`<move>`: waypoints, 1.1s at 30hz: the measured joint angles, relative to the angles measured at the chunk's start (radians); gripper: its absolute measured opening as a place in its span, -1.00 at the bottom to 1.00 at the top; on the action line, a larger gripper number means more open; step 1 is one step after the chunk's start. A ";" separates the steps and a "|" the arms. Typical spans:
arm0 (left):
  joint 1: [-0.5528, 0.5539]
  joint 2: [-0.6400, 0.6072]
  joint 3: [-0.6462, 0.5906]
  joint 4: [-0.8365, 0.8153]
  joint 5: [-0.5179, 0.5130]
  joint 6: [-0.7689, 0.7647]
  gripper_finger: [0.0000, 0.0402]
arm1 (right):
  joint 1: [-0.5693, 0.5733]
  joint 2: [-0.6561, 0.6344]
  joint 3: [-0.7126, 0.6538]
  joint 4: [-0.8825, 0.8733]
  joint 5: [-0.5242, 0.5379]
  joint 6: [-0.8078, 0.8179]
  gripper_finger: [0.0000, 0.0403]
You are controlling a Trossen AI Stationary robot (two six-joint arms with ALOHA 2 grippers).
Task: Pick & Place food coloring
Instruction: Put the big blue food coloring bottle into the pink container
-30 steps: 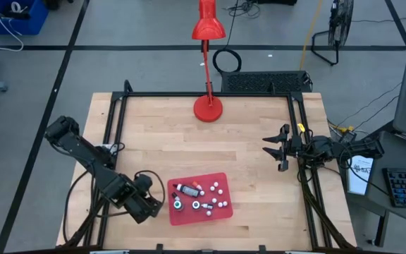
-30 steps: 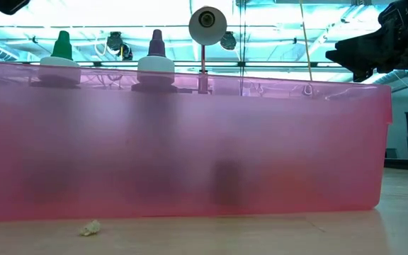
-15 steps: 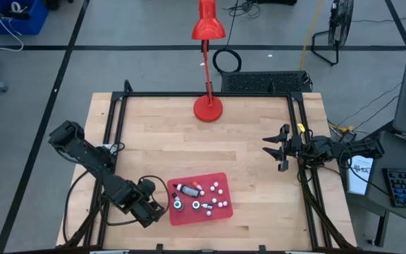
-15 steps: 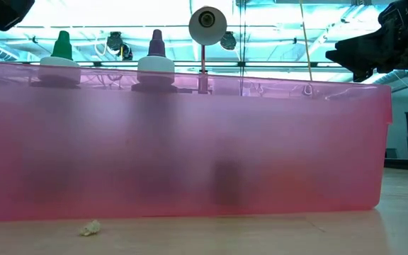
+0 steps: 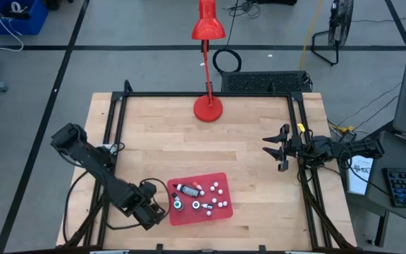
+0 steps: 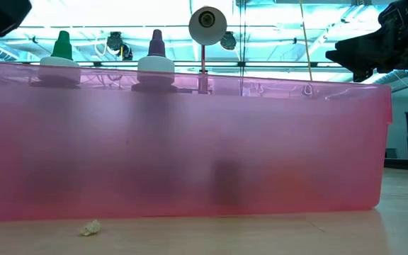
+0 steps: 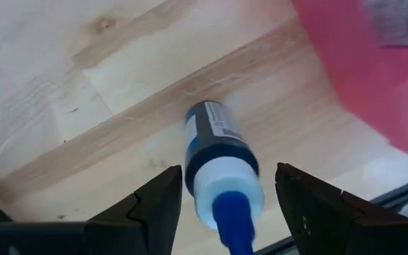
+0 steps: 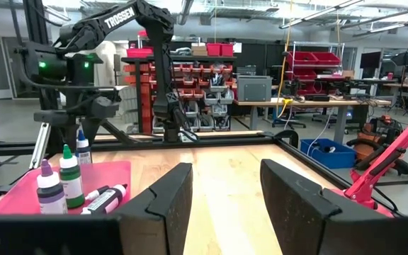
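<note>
The left gripper (image 5: 157, 208) hangs low at the near left part of the pale wooden table (image 5: 161, 141). Its jaws are spread and point down. Between them stands a small dropper bottle of food coloring with a dark blue body, a white collar and a blue tip (image 7: 214, 152). It is upright on the wood, tip toward the wrist. A sliver of table shows on either side of the collar, so the fingers (image 7: 154, 209) bracket the bottle closely, and I cannot tell whether they touch it.

Just beside these jaws, on the side toward the other arm, lies the flat red rectangular plastic tray (image 5: 217, 217). The blue bottle is outside it, just off its edge. Inside the tray are the rest of the small food coloring bottles (image 5: 199, 197). Two stand upright showing white collars, and a few lie on their sides, one with an orange-red tip. From table height, a green tip (image 6: 61, 49) and a purple tip (image 6: 156, 46) rise above the tray's translucent wall (image 6: 190, 142).

Well beyond the tray, at the table's right edge, the right gripper (image 5: 279, 149) hangs above the wood with its jaws spread and nothing between them. Looking out past its fingers (image 8: 161, 205), the tray lies well ahead and off to one side, with bare table straight in front.

Farthest from both grippers, a red metal desk lamp (image 5: 208, 106) stands at the middle of the table's back edge.
</note>
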 joint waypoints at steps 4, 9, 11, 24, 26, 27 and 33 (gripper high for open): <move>0.000 0.045 0.000 0.001 0.042 0.025 0.13 | 0.000 0.000 0.000 0.000 0.000 0.000 -0.23; 0.000 0.063 0.000 0.007 0.042 0.053 0.13 | 0.000 0.000 0.000 0.000 0.000 0.000 -0.23; 0.001 0.061 0.000 0.007 0.034 0.056 0.13 | 0.000 0.000 0.000 0.000 0.000 0.000 -0.23; 0.000 0.062 0.000 0.004 -0.014 0.060 0.13 | 0.000 0.000 0.000 0.000 0.000 0.000 -0.23; 0.000 0.062 0.000 0.004 -0.014 0.060 0.13 | 0.000 0.000 0.000 0.000 0.000 0.000 -0.23; 0.000 0.062 0.000 0.004 -0.014 0.060 0.13 | 0.000 0.000 0.000 0.000 0.000 0.000 -0.23; 0.000 0.062 0.000 0.004 -0.013 0.060 0.13 | 0.000 0.000 0.000 0.000 0.000 0.000 -0.23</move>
